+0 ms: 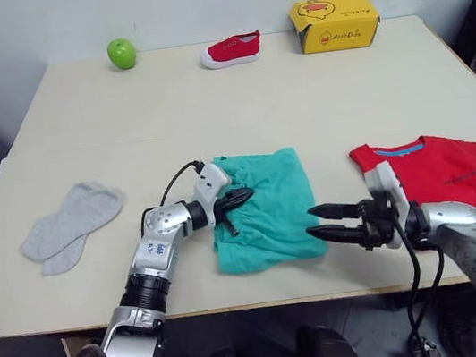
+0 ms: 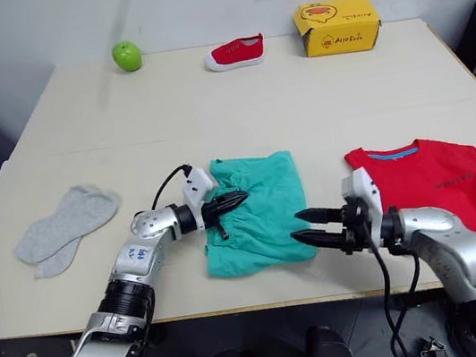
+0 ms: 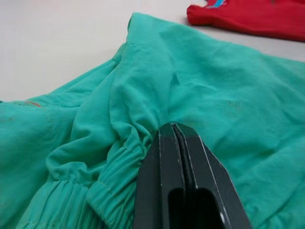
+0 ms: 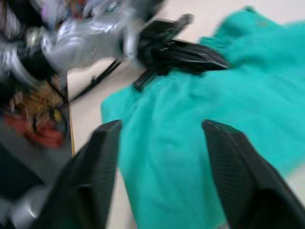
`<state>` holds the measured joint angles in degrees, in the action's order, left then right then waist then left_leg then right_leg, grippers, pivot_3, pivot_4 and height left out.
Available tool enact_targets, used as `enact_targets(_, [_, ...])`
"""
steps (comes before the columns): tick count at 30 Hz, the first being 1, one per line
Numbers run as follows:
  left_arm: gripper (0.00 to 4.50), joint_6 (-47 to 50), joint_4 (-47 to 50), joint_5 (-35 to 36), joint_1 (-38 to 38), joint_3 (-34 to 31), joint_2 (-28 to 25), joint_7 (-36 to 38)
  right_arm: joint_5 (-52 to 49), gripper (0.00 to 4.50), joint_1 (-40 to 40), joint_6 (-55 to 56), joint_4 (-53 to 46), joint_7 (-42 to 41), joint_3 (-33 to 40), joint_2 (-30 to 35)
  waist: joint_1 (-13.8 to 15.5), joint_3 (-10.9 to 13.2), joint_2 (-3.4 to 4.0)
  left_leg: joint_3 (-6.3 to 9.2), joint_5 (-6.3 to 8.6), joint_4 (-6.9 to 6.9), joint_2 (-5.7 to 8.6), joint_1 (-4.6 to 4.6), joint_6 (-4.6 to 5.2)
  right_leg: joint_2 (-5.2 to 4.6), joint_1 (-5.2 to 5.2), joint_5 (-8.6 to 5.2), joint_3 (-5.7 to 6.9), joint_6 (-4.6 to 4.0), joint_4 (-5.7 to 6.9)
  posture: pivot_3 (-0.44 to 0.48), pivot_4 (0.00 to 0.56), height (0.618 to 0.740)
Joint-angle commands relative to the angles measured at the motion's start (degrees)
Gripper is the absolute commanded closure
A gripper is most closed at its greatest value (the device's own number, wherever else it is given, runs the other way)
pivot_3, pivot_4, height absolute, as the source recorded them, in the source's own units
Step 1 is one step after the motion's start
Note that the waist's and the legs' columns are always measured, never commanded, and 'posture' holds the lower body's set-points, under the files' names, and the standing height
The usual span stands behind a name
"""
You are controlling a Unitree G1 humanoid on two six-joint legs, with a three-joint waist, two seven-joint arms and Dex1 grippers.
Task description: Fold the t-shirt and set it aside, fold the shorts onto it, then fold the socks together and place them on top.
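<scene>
Shorts (image 1: 265, 208) lie at table (image 1: 209, 110) centre, t-shirt (image 1: 445, 173) at their 3 o'clock. Left gripper (image 1: 234, 201), jaws clenched at the gathered waistband; right gripper (image 1: 336, 224), jaws spread. A thin pinch may slip, undoing the fold.

The teal-green shorts (image 1: 265, 208) lay bunched and rumpled near the front middle of the table, the gathered elastic waistband puckered along their left edge. To their right, apart from them, the bright red t-shirt (image 1: 443, 171) lay folded flat, its blue inner collar band facing the far side and a small dark print on the chest. The light grey socks (image 1: 70, 224) lay well off to the left, flat and overlapping.
</scene>
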<state>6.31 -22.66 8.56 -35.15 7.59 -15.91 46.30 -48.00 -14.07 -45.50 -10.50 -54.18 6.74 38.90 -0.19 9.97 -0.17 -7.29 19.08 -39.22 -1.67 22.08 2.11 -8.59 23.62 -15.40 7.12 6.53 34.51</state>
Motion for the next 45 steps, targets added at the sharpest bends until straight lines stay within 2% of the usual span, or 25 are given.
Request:
enact_targets(1, [4.50, -4.0, 0.4, 0.7, 0.5, -0.9, -1.0, 2.3, -2.3, 0.59, -7.9, -17.4, 9.9, 7.8, 0.9, 2.1, 0.1, 0.0, 0.00, -0.01, 0.00, 0.00, 0.01, 0.01, 0.01, -0.01, 0.01, 0.01, 0.01, -0.01, -0.01, 0.000, 0.150, 0.740])
enact_targets(3, [4.50, -5.0, -0.2, 0.2, 0.7, -0.7, -1.4, 2.8, -0.6, 0.07, -13.1, -22.4, 16.3, 11.4, -0.2, 0.3, 0.1, 0.0, 0.00, -0.02, 0.00, 0.00, 0.01, 0.04, 0.01, 0.00, 0.05, 0.01, 0.04, -0.02, -0.01, 0.000, 0.150, 0.740])
enact_targets(5, [4.50, -5.7, -0.5, 0.0, 1.0, -0.5, -1.4, 3.0, 0.3, 0.07, -17.8, -25.1, 21.4, 14.3, -0.3, -2.9, 0.1, 0.0, 0.00, -0.01, 0.00, 0.01, 0.01, 0.14, 0.01, 0.05, 0.11, 0.00, 0.10, -0.03, -0.01, 0.000, 0.150, 0.740])
enact_targets(8, [4.50, -8.0, -1.0, -2.2, 1.6, 1.2, -2.2, 3.3, 2.4, 0.07, -22.3, -26.6, 24.5, 12.5, -4.2, -5.7, -0.3, 0.0, 0.00, -0.14, -0.01, 0.01, 0.04, 0.11, 0.02, 0.29, 0.11, 0.00, 0.12, -0.03, 0.04, 0.000, 0.150, 0.740])
enact_targets(10, [4.50, -8.5, -1.2, -2.9, 2.2, 1.6, -2.1, 2.9, 3.3, 0.07, -25.1, -26.3, 27.4, 13.1, -4.2, -9.0, -0.3, 0.0, -0.02, -0.15, -0.02, 0.00, 0.02, 0.10, 0.03, 0.36, 0.10, 0.00, 0.12, -0.03, 0.07, 0.000, 0.150, 0.740])
enact_targets(13, [4.50, -8.3, -1.0, -2.8, 3.1, 1.3, -1.6, 1.9, 4.8, 0.63, -28.6, -25.2, 30.5, 13.6, -4.0, -13.0, -0.8, 0.0, -0.03, -0.17, -0.02, 0.00, 0.02, 0.07, 0.03, 0.37, 0.10, 0.00, 0.10, -0.02, 0.15, 0.000, 0.150, 0.740])
enact_targets(19, [4.50, -9.1, 0.6, -2.3, 4.4, 0.4, -2.1, 1.4, 5.5, 2.69, -30.9, -27.0, 30.3, 11.2, -4.5, -14.4, -1.1, 0.0, -0.03, -0.14, -0.03, 0.00, 0.08, 0.10, 0.07, 0.32, 0.11, 0.01, 0.12, -0.02, 0.20, 0.000, 0.150, 0.740])
enact_targets(21, [4.50, -9.3, 1.0, -1.8, 4.7, 0.2, -2.3, 1.9, 5.9, 3.41, -31.0, -27.6, 29.9, 10.9, -4.9, -13.9, -1.3, 0.0, -0.03, -0.14, -0.02, 0.00, 0.09, 0.10, 0.08, 0.30, 0.11, 0.01, 0.12, -0.01, 0.20, 0.000, 0.150, 0.740])
enact_targets(24, [4.50, -6.2, 5.4, 3.3, 4.3, -2.1, -4.9, 7.5, 4.3, 4.42, -32.7, -31.2, 25.6, 6.9, -5.8, -8.8, -1.4, 0.0, 0.01, -0.14, -0.02, 0.00, 0.08, 0.15, 0.08, 0.31, 0.16, 0.01, 0.13, -0.01, 0.19, 0.000, 0.150, 0.740])
enact_targets(25, [4.50, -4.1, 7.7, 5.8, 4.7, -2.5, -5.8, 10.0, 3.8, 4.47, -33.2, -31.8, 24.1, 5.0, -6.0, -6.6, -1.4, 0.0, 0.04, -0.15, -0.02, 0.00, 0.08, 0.23, 0.08, 0.30, 0.25, 0.01, 0.11, -0.01, 0.21, 0.000, 0.150, 0.740])
enact_targets(28, [3.89, 3.2, 16.0, 13.1, 6.6, -4.2, -7.8, 13.7, 1.1, 4.50, -33.9, -35.5, 19.6, -1.7, -6.9, 2.0, -1.3, 0.0, 0.06, -0.14, -0.02, 0.01, 0.08, 0.32, 0.08, 0.30, 0.36, 0.01, 0.10, -0.01, 0.20, 0.000, 0.150, 0.740])
enact_targets(31, [2.98, 10.3, 25.2, 18.6, 9.7, -5.4, -10.4, 15.2, -0.1, 4.50, -32.5, -35.8, 15.2, -12.8, -9.6, 16.4, -0.7, 0.1, 0.12, -0.01, 0.01, 0.01, 0.12, 0.41, 0.14, 0.25, 0.34, 0.01, 0.20, -0.01, 0.11, 0.000, 0.150, 0.740])
enact_targets(34, [2.04, 13.7, 30.5, 20.7, 11.9, -5.9, -12.2, 15.0, 1.8, 4.50, -30.9, -31.8, 14.5, -21.2, -12.0, 27.1, -0.1, 0.1, 0.17, -0.01, 0.11, 0.01, 0.15, 0.42, 0.19, 0.23, 0.29, 0.01, 0.23, -0.01, -0.09, 0.000, 0.150, 0.740])
enact_targets(38, [0.78, 15.2, 34.6, 22.4, 14.5, -7.5, -14.0, 14.8, 11.2, 4.50, -26.2, -17.8, 23.4, -32.0, -14.8, 39.9, 0.1, 0.1, 0.15, -0.06, 0.12, 0.00, 0.13, 0.32, 0.19, 0.26, 0.11, 0.05, 0.22, 0.07, -0.31, 0.000, 0.150, 0.740])
enact_targets(40, [0.08, 15.7, 36.0, 23.4, 15.3, -8.3, -14.7, 14.8, 15.8, 4.50, -24.3, -11.0, 29.2, -35.6, -16.2, 42.8, 0.1, 0.1, 0.15, -0.07, 0.12, 0.00, 0.14, 0.30, 0.19, 0.25, 0.09, 0.06, 0.21, 0.09, -0.50, 0.000, 0.150, 0.740])
enact_targets(43, [0.03, 16.4, 37.5, 24.4, 16.2, -9.1, -15.6, 15.3, 22.8, 4.50, -24.1, -2.0, 36.4, -38.0, -18.5, 43.6, 0.0, 0.1, 0.17, -0.19, 0.11, 0.00, 0.13, 0.24, 0.18, 0.26, 0.11, 0.06, 0.11, 0.09, -0.50, 0.000, 0.150, 0.740])
enact_targets(45, [0.03, 16.7, 38.2, 24.9, 16.8, -9.5, -16.2, 15.6, 27.4, 4.50, -27.0, 3.9, 44.2, -37.3, -19.3, 41.6, -0.3, 0.1, 0.18, -0.27, 0.09, 0.00, 0.09, 0.22, 0.13, 0.29, 0.15, 0.06, 0.04, 0.09, -0.46, 0.000, 0.150, 0.740])
